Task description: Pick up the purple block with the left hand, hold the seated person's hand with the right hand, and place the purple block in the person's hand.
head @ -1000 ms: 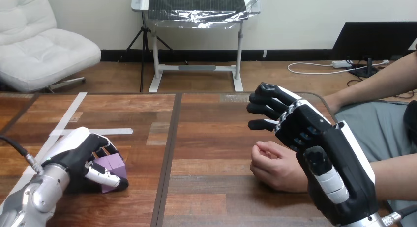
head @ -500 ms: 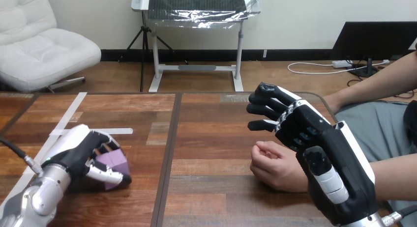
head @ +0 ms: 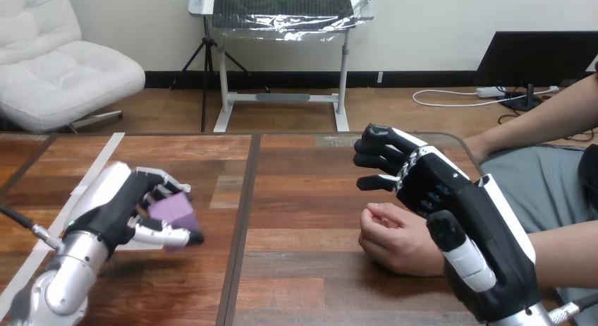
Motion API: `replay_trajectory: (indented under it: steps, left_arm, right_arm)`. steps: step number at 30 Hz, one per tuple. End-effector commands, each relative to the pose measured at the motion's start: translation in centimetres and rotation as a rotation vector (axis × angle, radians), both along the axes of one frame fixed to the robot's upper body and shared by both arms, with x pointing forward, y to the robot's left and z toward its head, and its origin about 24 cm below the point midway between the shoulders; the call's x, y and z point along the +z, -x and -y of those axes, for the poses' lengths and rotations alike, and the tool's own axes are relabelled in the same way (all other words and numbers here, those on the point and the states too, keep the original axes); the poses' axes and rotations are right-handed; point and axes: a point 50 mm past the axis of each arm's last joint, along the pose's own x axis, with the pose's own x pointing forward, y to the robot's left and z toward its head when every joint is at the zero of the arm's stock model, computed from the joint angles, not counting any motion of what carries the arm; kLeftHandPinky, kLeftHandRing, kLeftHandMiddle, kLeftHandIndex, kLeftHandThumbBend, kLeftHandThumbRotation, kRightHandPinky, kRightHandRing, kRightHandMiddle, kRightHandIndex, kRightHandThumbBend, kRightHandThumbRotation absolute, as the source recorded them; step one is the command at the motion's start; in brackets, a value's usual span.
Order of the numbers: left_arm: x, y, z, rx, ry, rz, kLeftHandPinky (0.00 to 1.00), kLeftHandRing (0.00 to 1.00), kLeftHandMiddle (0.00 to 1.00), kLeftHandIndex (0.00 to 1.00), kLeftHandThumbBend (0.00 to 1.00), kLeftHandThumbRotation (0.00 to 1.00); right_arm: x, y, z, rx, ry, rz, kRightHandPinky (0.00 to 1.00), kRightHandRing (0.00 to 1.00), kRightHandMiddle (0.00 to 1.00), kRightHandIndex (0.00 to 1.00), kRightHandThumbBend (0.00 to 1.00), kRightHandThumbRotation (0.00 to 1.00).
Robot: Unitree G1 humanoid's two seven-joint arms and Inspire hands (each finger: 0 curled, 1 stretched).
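Lifted off wooden table (head: 303, 269): boxy purple block (head: 173, 212), grasped by left hand (head: 116, 206); right hand (head: 458, 220) empty.

Pinching the purple block (head: 173, 212), tilted, at eight o'clock.
Sitting between the curled fingers and thumb of the left hand (head: 116, 209), showing a pale lilac upper face; at four o'clock, lying loosely curled, the person's hand (head: 395, 238).

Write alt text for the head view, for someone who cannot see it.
The robot's left hand grips a purple block over the left side of a wooden table. Its right hand, open, is beside the person's hand, a loose fist resting on the table at the right, without gripping it.
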Motion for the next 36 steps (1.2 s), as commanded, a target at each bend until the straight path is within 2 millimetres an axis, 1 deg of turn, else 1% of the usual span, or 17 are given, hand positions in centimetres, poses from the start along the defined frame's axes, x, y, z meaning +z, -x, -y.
replay_trajectory:
  steps: [1, 7, 12, 22, 36]
  left_arm:
    - [4.1, -0.6, 1.4, -0.049, 0.067, 0.225, 0.34, 0.41, 0.47, 0.49, 0.61, 0.00]
    - [5.0, 0.0, 1.9, -0.068, 0.094, 0.283, 0.36, 0.42, 0.47, 0.48, 0.59, 0.00]
    - [5.7, 0.4, 2.4, -0.074, 0.116, 0.318, 0.36, 0.43, 0.46, 0.46, 0.59, 0.00]
    - [6.9, 1.4, 2.9, -0.099, 0.141, 0.382, 0.35, 0.43, 0.46, 0.45, 0.59, 0.00]
    - [8.2, 2.6, 3.5, -0.110, 0.196, 0.441, 0.35, 0.42, 0.44, 0.45, 0.58, 0.00]
  right_arm:
    - [1.2, -1.8, 0.7, -0.027, 0.048, 0.078, 0.73, 0.80, 0.82, 0.83, 0.95, 0.85]
    - [0.9, -2.4, 1.1, -0.031, 0.093, 0.071, 0.72, 0.80, 0.82, 0.82, 0.95, 0.84]
    - [0.7, -2.9, 1.5, -0.031, 0.130, 0.067, 0.73, 0.82, 0.83, 0.83, 0.94, 0.84]
    - [0.5, -3.9, 2.6, -0.040, 0.233, 0.068, 0.76, 0.84, 0.85, 0.84, 0.92, 0.83]
    - [0.4, -5.1, 4.3, -0.070, 0.335, 0.079, 0.78, 0.85, 0.86, 0.85, 0.90, 0.77]
